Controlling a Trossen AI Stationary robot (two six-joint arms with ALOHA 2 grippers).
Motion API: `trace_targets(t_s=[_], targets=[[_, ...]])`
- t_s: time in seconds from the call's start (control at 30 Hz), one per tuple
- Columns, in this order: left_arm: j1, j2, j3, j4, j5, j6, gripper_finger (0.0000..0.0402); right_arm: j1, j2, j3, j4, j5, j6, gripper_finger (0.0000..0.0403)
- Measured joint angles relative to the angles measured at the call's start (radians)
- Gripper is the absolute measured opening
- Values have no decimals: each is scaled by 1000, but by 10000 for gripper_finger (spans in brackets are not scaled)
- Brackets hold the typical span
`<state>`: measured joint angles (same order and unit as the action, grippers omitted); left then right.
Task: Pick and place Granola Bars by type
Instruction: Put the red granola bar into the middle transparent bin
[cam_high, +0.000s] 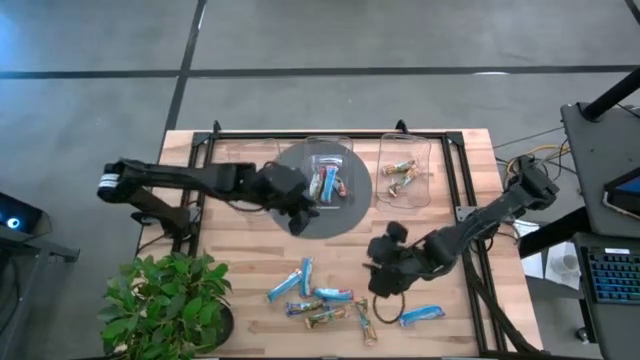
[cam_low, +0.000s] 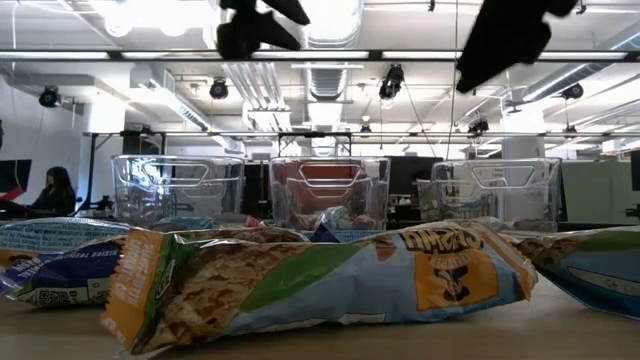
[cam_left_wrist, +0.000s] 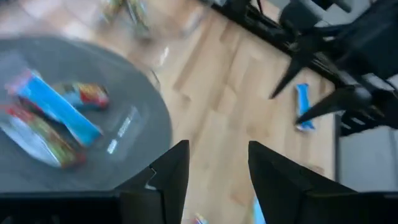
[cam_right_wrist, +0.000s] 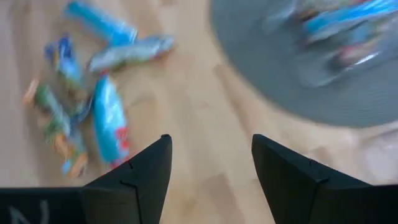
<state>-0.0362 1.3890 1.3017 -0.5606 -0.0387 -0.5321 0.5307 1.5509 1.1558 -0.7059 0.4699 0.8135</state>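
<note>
Granola Bars (cam_high: 318, 300) lie in a loose cluster on the near part of the wooden desk (cam_high: 240, 260), with one blue bar (cam_high: 421, 315) apart beside the right arm, several more inside the clear middle bin (cam_high: 328, 180) on the grey round mat (cam_high: 350, 215), and a few in the clear right bin (cam_high: 405, 170), though we cannot read the wrappers from above. We see the left gripper (cam_high: 300, 222) spread and empty at the mat's near-left edge, and the right gripper (cam_high: 382, 285) spread and empty above bare wood just beside the cluster. From desk level both grippers are cut off at the upper edge, and the nearest bars hide most of what lies behind them.
</note>
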Motion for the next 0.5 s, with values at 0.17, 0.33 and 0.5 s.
trace_targets(t_s=[0.17, 0.33, 0.5], targets=[[-108, -66, -121, 3, -13, -116, 147, -21, 111, 0, 182, -162, -122, 212], [-229, -124, -262, 64, -112, -263, 147, -28, 198, 0, 341, -228, -192, 212], [-317, -187, -386, 111, -210, -368, 147, -40, 279, 0, 467, -319, -223, 212]])
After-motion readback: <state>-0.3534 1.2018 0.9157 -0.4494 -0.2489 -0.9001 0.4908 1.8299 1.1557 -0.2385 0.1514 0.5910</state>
